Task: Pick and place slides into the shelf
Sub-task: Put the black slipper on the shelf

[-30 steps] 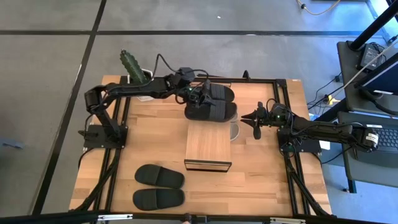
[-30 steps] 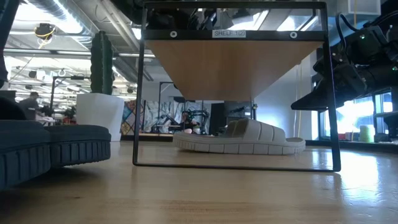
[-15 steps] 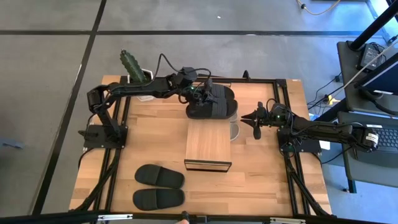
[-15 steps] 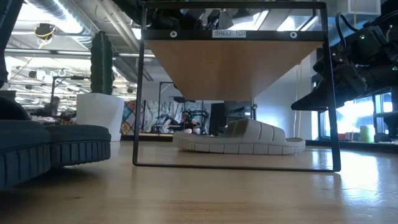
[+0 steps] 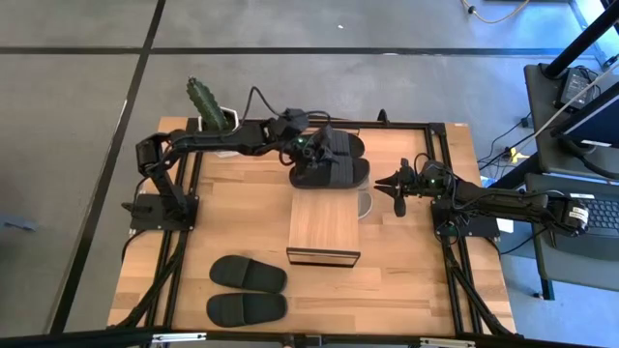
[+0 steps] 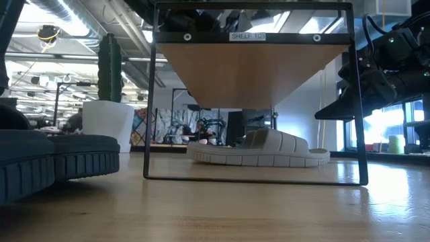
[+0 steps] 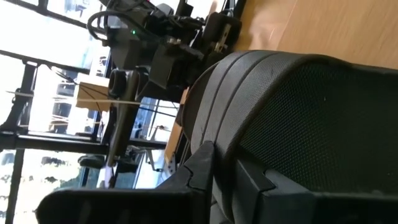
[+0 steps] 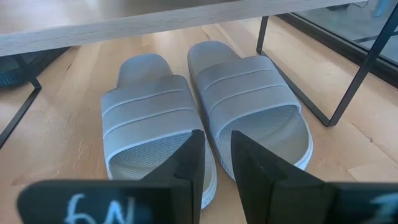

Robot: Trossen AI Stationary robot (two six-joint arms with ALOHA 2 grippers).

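Observation:
Two black slides lie side by side on the far end of the shelf's top, the far one [image 5: 340, 145] and the nearer one [image 5: 334, 174]. My left gripper [image 5: 309, 153] reaches in from the table's left and is shut on the nearer one [image 7: 298, 106]. The shelf [image 5: 324, 224] has a light wood top on a thin dark frame [image 6: 149, 107]. Under it, two beige slides [image 8: 155, 118] [image 8: 249, 99] rest with their soles on the table. Two more black slides [image 5: 248, 275] [image 5: 247, 308] lie at the near left. My right gripper [image 5: 398, 188] stands open to the right of the shelf, facing the beige slides [image 8: 216, 165]. My left gripper has the nearer black slide by its ribbed strap [image 7: 214, 127], whose edge runs down into the narrow gap between the two fingers [image 7: 202, 165]. The fingers come in nearly level from the table's left.
A cactus in a white pot [image 5: 206, 101] stands at the far left corner, close behind my left arm. A dark frame [image 5: 430, 155] runs round the tabletop. Bare wood [image 5: 406, 280] lies to the right of the shelf and in front of it.
The nearer black slide has stayed beside the far one at the shelf's far edge. My left wrist has turned a little without leaving its place.

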